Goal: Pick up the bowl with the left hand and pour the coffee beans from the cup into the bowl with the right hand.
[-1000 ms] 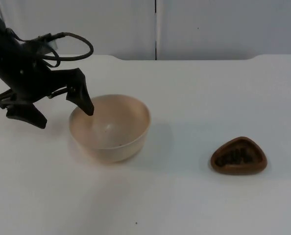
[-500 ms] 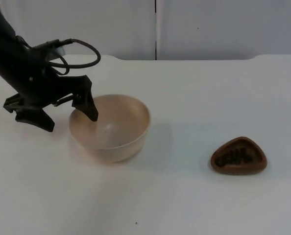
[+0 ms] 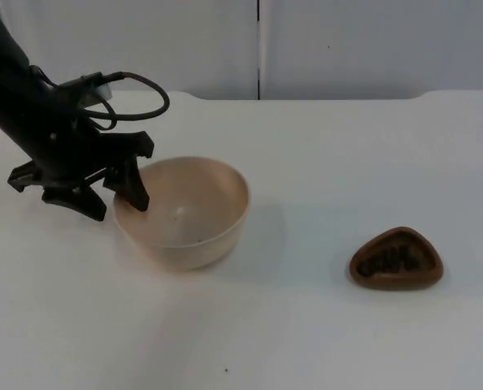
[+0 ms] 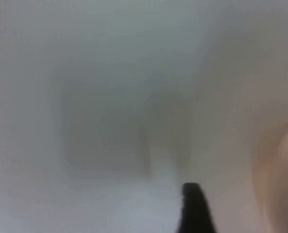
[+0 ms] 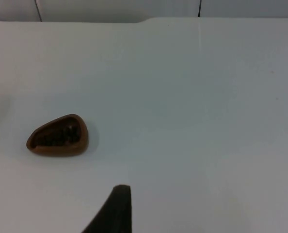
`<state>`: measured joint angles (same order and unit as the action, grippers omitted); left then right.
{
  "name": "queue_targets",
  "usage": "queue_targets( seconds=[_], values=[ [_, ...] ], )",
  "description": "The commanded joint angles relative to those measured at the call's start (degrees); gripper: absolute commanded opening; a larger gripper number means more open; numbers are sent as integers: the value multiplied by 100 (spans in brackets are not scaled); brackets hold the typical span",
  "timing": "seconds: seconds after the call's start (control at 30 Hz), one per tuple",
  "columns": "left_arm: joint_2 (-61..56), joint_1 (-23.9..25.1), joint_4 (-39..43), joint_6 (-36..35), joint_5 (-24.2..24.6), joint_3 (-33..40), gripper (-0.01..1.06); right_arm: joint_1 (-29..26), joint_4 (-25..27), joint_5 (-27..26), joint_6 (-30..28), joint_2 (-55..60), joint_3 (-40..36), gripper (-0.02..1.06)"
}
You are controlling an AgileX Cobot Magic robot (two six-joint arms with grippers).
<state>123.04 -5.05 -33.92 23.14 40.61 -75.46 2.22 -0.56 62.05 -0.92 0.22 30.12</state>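
The cream bowl [image 3: 182, 211] is being straddled at its nine o'clock rim by the left gripper [image 3: 115, 203], whose fingers are spread apart: one finger [image 3: 133, 188] is being dipped inside the rim, while the other is being kept outside the wall, low over the white table [image 3: 323, 162]. Closing on the rim is being shown, and the bowl is resting upright on the table. In the left wrist view the bowl's pale wall [image 4: 280, 160] is being seen as a blur beside a black fingertip [image 4: 195, 206]. The brown cup [image 3: 396, 259], rounded and three-cornered, is being left at four o'clock of the bowl, well apart from it, with dark coffee beans [image 3: 389, 261] lying inside. In the right wrist view the cup [image 5: 58, 135] is being looked at from well away, with the right gripper's fingertip [image 5: 116, 208] waiting near; whether that gripper is open cannot be told
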Motion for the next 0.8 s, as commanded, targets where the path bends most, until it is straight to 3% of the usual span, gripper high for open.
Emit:
queue_targets(
  seconds=[0.0,0.1,0.2,0.77],
  values=[
    [-20,-32,-15,38,116,-15,43,-33,-48,-27,1,-22,-58,105],
    [-42,-32,-15,38,233,-15,28,-33,-48,-27,1,-22,-58,105],
    [-94,-32,-27,38,288,-15,22,-33,-48,-27,1,-22,-58,105],
    [-966,-45,90,-529,769,-15,21,-33,-65,-27,1,-22,-58,105]
  ],
)
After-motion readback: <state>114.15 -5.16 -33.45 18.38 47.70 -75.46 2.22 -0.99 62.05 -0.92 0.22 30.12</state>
